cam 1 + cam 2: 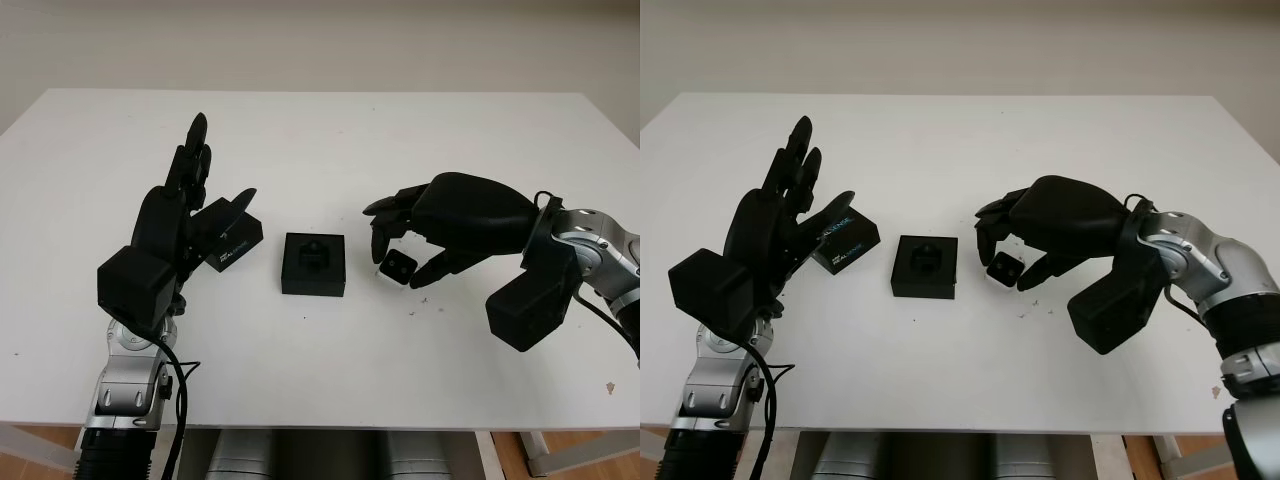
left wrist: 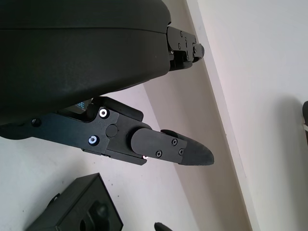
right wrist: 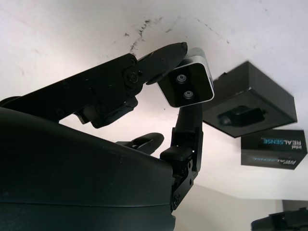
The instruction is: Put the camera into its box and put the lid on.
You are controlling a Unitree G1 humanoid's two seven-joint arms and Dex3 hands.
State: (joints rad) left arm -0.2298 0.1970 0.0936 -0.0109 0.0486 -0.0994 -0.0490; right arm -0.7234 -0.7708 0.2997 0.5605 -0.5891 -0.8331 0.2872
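The small silver-and-black camera point(image 1: 398, 267) is pinched between the thumb and fingers of my right hand point(image 1: 405, 245), just right of the box. In the right wrist view its two lenses point(image 3: 186, 89) face the wrist camera. The open black box point(image 1: 314, 264) with its dark foam insert sits at the table's middle. The black lid point(image 1: 232, 243), printed with white and blue lettering, lies to the box's left. My left hand point(image 1: 190, 190) is open, held upright over the lid's left end and holding nothing.
The white table point(image 1: 320, 140) extends far behind the objects and out to both sides. A few dark specks point(image 1: 425, 300) mark the surface below my right hand. The front edge runs close to both forearms.
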